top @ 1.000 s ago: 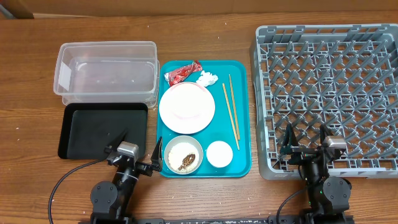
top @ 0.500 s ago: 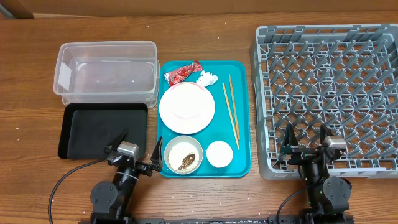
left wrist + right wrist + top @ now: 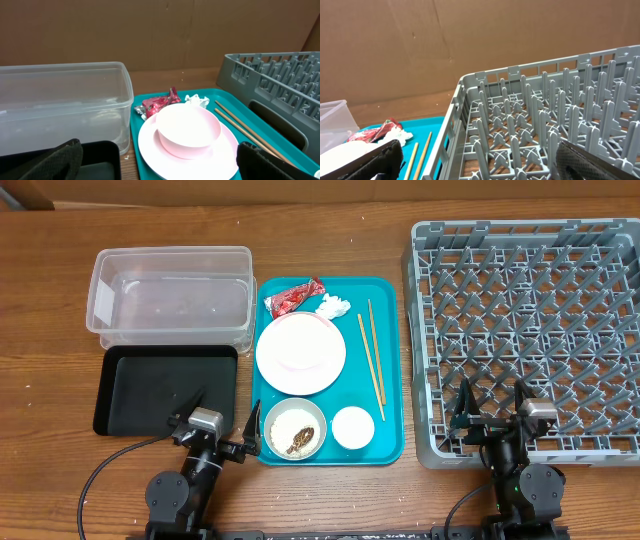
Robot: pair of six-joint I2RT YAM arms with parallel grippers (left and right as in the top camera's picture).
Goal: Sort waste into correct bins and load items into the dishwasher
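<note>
On the teal serving tray (image 3: 388, 395) lie a red wrapper (image 3: 292, 297), a white tissue (image 3: 333, 306), a pale plate (image 3: 300, 353), two chopsticks (image 3: 372, 350), a white bowl (image 3: 295, 428) holding rice and brown scraps, and a small cup (image 3: 352, 427). The clear tub (image 3: 170, 295) and black tray (image 3: 165, 390) stand left of it. The grey rack (image 3: 530, 330) is on the right. My left gripper (image 3: 222, 418) is open and empty, between the black tray and the bowl. My right gripper (image 3: 490, 405) is open and empty over the rack's near edge.
In the left wrist view the bowl (image 3: 187, 127), plate (image 3: 150, 150), wrapper (image 3: 157, 104) and tub (image 3: 60, 100) lie ahead of the open fingers (image 3: 161, 161). The right wrist view shows rack pegs (image 3: 545, 115) between its fingers (image 3: 482, 159). A brown wall stands behind.
</note>
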